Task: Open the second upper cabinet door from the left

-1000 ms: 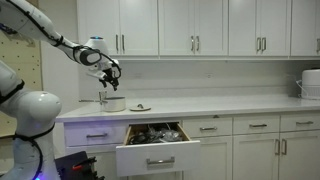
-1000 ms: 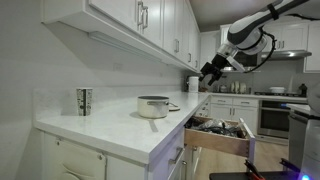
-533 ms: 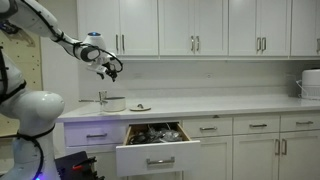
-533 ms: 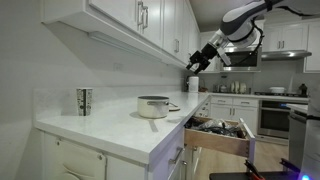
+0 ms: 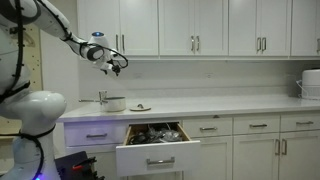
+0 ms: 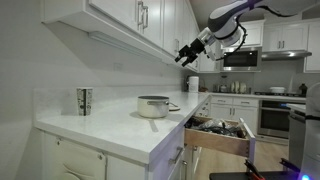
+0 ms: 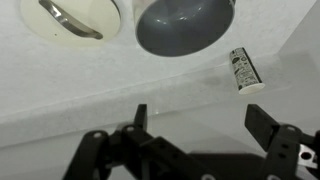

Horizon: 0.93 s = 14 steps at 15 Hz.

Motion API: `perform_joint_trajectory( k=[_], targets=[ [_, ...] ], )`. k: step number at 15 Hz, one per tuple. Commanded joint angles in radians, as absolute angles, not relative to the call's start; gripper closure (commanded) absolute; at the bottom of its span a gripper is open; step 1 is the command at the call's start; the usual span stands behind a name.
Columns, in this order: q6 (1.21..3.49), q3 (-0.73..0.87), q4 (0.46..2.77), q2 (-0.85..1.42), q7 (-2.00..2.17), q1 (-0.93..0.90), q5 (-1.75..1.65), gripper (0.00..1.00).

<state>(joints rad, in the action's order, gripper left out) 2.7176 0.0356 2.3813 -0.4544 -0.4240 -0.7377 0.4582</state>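
The second upper cabinet door (image 5: 140, 25) is a tall white panel door, shut, with a slim silver bar handle at its left edge. It also shows obliquely in an exterior view (image 6: 155, 20). My gripper (image 5: 118, 66) is open and empty. It hangs just below the bottom edge of the upper cabinets, under the seam between the first and second doors, touching neither. It shows in both exterior views (image 6: 183, 55). In the wrist view the pot and the patterned cup show beyond the two open fingers (image 7: 203, 120), on the white countertop far below.
A white pot (image 5: 114, 102) (image 7: 185, 22) and its lid sit on the counter under the gripper. A drawer (image 5: 155, 135) full of utensils stands open below. A black-and-white patterned cup (image 6: 84, 100) stands by the wall. A white appliance (image 5: 310, 83) stands at the far end.
The gripper has risen from just above the pot to just under the upper cabinets and moved slightly toward them. It stayed open. The doors have not moved.
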Motion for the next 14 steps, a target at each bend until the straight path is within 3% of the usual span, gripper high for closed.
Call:
perform_joint_trajectory(
  k=[1,14],
  targets=[
    [2.747,0.069,2.270,-0.362,-0.515,-0.778,0.498,0.00],
    [2.729,0.103,1.980,-0.216,-0.834,-0.827,0.764,0.00]
  ],
)
